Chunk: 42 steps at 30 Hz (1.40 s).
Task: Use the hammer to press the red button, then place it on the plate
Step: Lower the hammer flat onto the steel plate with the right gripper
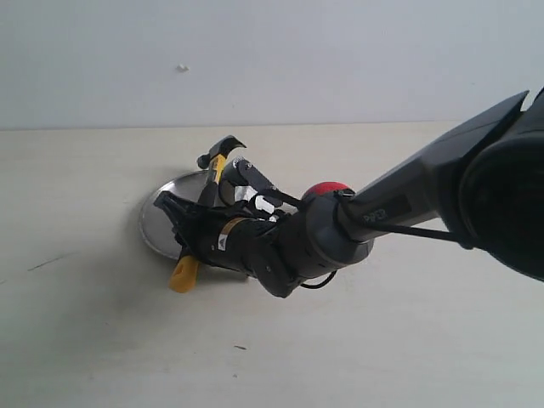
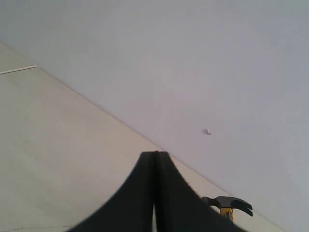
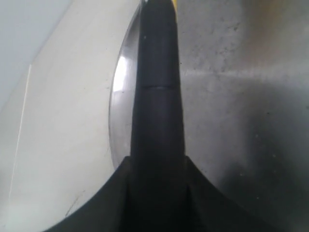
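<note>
Right gripper (image 1: 202, 219): your right jaws are pinching the hammer's black handle partway along, just above the plate. They close only as far as the handle lets them.
Reason for the grip: a hold near the middle probably keeps the heavy head from swinging the tool round as you lower it.
Hammer (image 1: 219, 163): it slants across the plate, with the dark claw head beyond the far rim and the yellow end out past the near rim. The right wrist view shows the handle running over the brushed metal. You cannot tell from any view whether it touches the dish.
Plate (image 1: 157, 212): it lies flat on the table (image 1: 102, 340), and the gripper and tool cover much of it.
Red button (image 1: 327, 189): it sits to the right of the plate, well clear of the hammer head and half hidden behind your arm.
Step in hand: with the tool over the plate and not the button, you appear to be on the placing step, with release yet to come.
Risk: the hammer is longer than the plate is wide, so it may tip off the rim when let go.
Left gripper (image 2: 155, 162): its fingers are pressed together and hold nothing. It is parked away from the plate, probably to leave the right arm room.
</note>
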Each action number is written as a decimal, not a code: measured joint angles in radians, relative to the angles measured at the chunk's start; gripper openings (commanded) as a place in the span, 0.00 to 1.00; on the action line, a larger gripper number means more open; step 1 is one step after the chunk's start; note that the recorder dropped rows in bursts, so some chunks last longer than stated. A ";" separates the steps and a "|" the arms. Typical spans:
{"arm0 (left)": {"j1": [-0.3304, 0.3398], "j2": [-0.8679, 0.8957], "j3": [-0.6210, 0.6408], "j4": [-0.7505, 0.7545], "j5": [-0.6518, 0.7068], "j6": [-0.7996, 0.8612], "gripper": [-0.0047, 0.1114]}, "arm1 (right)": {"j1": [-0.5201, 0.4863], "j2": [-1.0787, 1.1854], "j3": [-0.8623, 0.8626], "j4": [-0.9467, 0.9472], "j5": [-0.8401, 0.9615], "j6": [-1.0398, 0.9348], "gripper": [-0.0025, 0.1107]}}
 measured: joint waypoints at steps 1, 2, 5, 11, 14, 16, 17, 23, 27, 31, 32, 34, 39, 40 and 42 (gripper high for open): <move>0.000 0.000 0.000 0.000 0.000 0.000 0.04 | 0.000 0.002 0.000 0.000 0.002 0.002 0.02; 0.000 0.000 0.000 0.000 0.000 0.000 0.04 | 0.000 0.004 -0.001 0.000 0.002 0.002 0.02; 0.000 0.000 0.000 0.000 0.000 0.000 0.04 | -0.002 0.006 -0.003 -0.002 0.002 0.002 0.02; 0.000 0.000 0.000 0.000 0.000 0.000 0.04 | -0.010 0.005 -0.005 -0.006 0.008 0.002 0.02; 0.000 0.000 0.000 0.000 0.000 0.000 0.04 | -0.014 0.005 -0.005 -0.011 0.011 0.002 0.02; 0.000 0.000 0.000 0.000 0.000 0.000 0.04 | -0.016 0.005 -0.007 -0.018 0.016 0.002 0.02; 0.000 0.000 0.000 0.000 0.000 0.000 0.04 | -0.017 0.007 -0.017 -0.022 0.034 0.002 0.02; 0.000 0.000 0.000 0.000 0.000 0.000 0.04 | -0.018 0.030 -0.093 -0.115 0.133 0.042 0.02; 0.000 0.000 0.000 0.000 0.000 0.000 0.04 | -0.018 0.038 -0.113 -0.137 0.135 0.088 0.02; 0.000 0.000 0.000 0.000 0.000 0.000 0.04 | -0.018 0.041 -0.115 -0.140 0.135 0.096 0.02; 0.000 0.000 0.000 0.000 0.000 0.000 0.04 | -0.018 0.041 -0.115 -0.140 0.135 0.098 0.03; 0.000 0.000 0.000 0.000 0.000 0.000 0.04 | -0.018 0.041 -0.115 -0.140 0.135 0.098 0.08; 0.000 0.000 0.000 0.000 0.000 0.000 0.04 | -0.018 0.042 -0.115 -0.140 0.135 0.098 0.33; 0.000 0.000 0.000 0.000 0.000 0.000 0.04 | -0.018 0.042 -0.117 -0.143 0.135 0.098 0.36; 0.000 0.000 0.000 0.000 0.000 0.000 0.04 | -0.018 0.042 -0.117 -0.148 0.127 0.096 0.41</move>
